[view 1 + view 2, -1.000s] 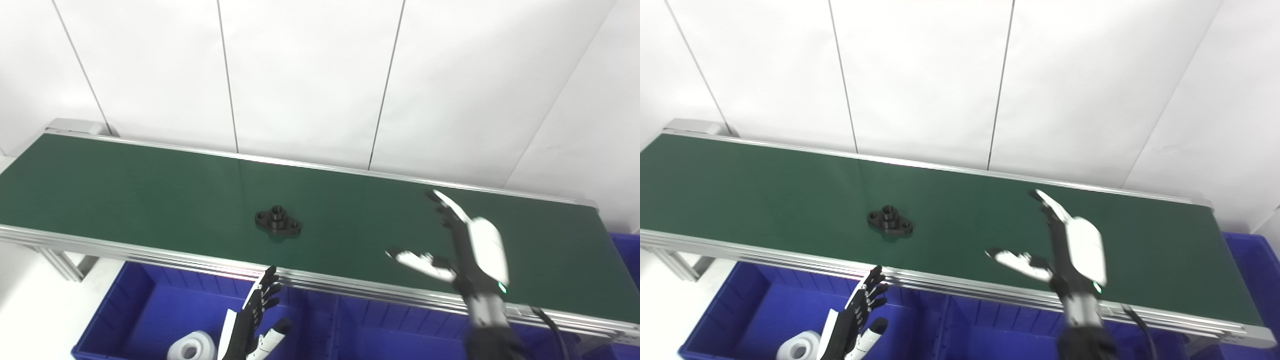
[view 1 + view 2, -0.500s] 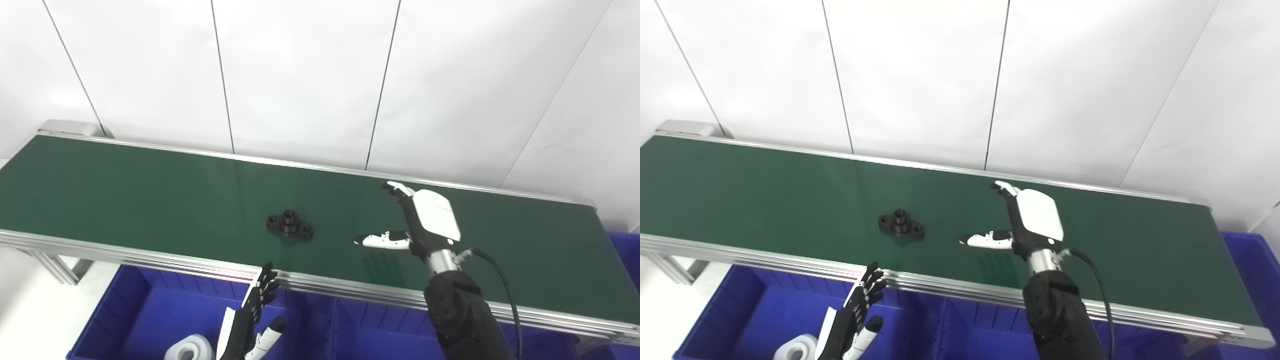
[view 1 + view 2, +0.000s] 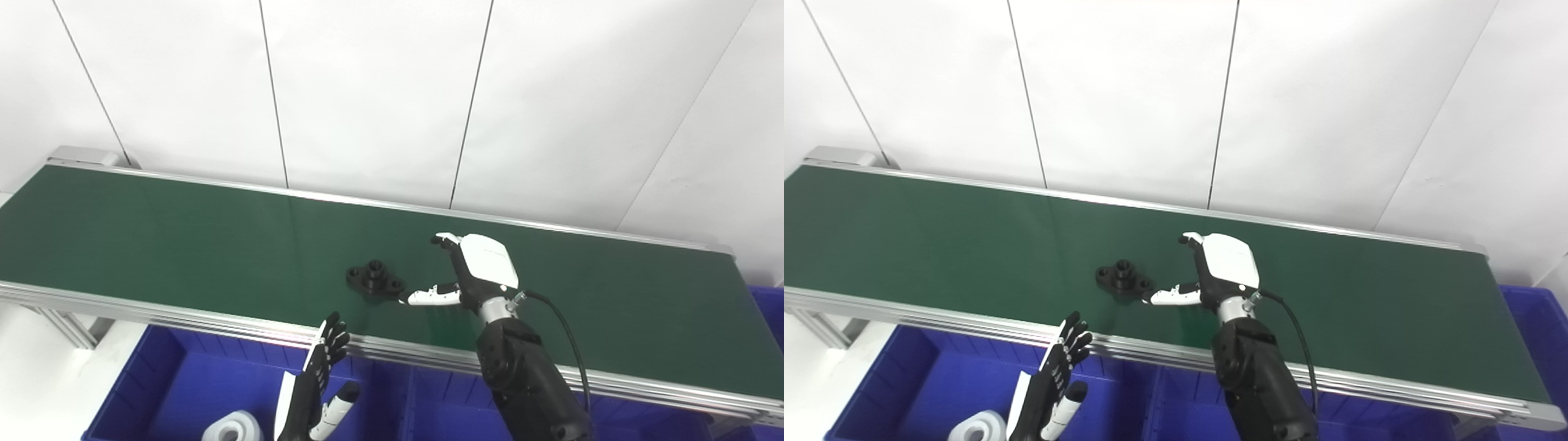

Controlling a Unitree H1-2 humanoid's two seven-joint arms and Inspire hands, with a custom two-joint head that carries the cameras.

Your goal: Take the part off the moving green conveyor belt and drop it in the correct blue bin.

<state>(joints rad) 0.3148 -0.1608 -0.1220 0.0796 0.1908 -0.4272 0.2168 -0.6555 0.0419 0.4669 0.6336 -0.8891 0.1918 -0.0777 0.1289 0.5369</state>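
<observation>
Pickup not made yet: the black part point(image 3: 375, 277) sits on the green conveyor belt point(image 3: 153, 233), right robot hand point(image 3: 471, 275) spread just beside it, thumb nearly touching. Left robot hand point(image 3: 315, 383) spread, empty, over the blue bin point(image 3: 165, 392). Grasp, carry and drop all remain.
</observation>
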